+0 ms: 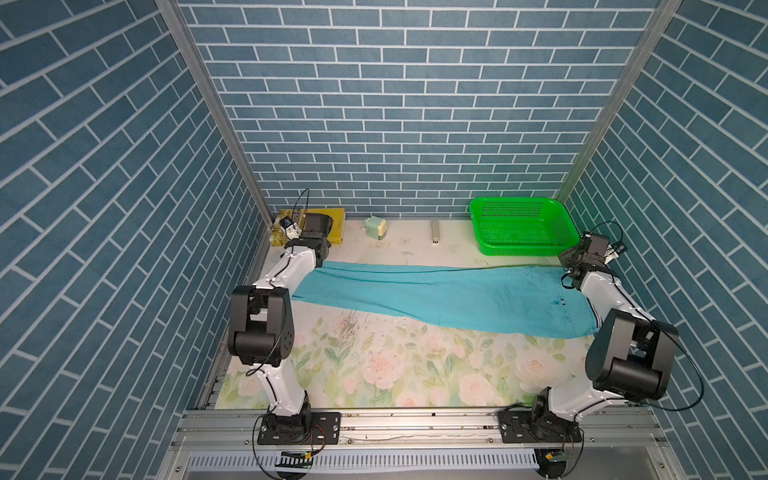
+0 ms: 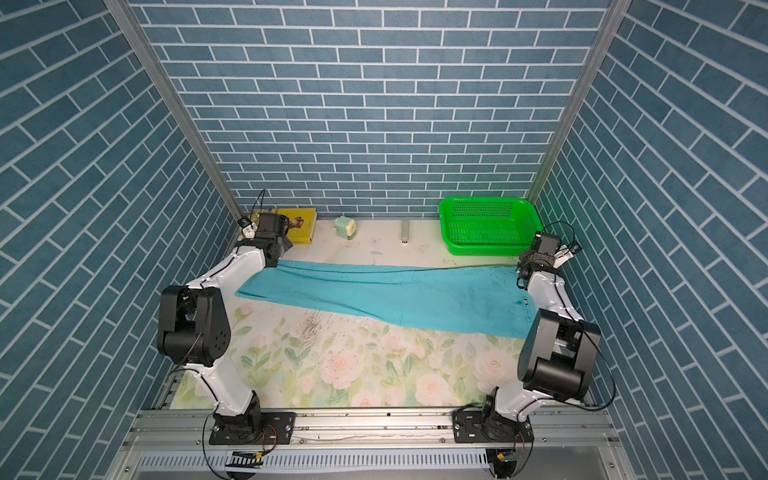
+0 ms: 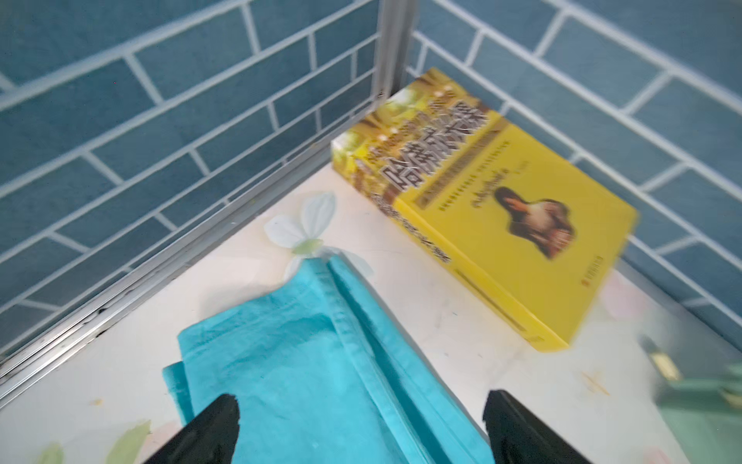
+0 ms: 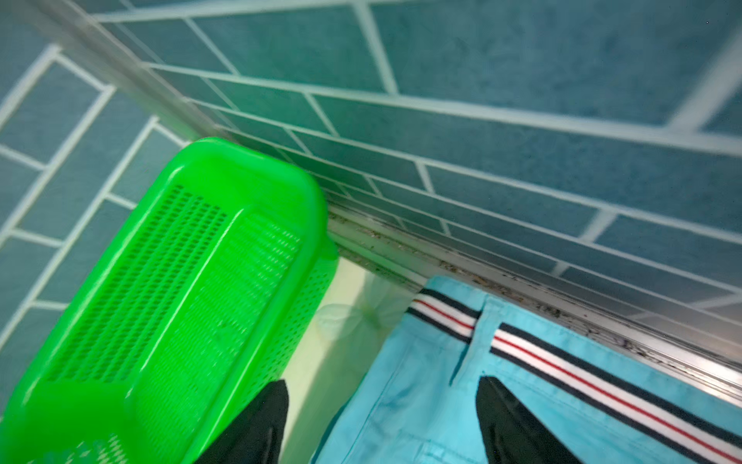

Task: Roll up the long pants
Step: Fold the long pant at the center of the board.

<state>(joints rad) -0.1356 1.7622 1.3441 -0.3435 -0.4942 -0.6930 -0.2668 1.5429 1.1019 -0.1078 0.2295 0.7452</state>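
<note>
Shown: one pair of turquoise cloth long pants point(image 1: 436, 297), one bright green perforated plastic basket point(image 1: 523, 248), one yellow paperback book point(image 1: 338, 224), one small pale green boxy device point(image 1: 376, 228), one slim white bar-shaped object point(image 1: 435, 235) and two white-and-black robot arms point(image 1: 286, 270) point(image 1: 602, 291), all on one floral-printed tabletop point(image 1: 374, 374).

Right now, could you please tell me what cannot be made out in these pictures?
- long pants: waistband corner hidden behind the right arm, part of the cuffs behind the left arm, in both top views.
- left gripper and right gripper: only fingertips show in the wrist views, cut off by the frame edge.
- yellow book: title blurred in the left wrist view.
- small white item by the back wall: too small to identify.
</note>
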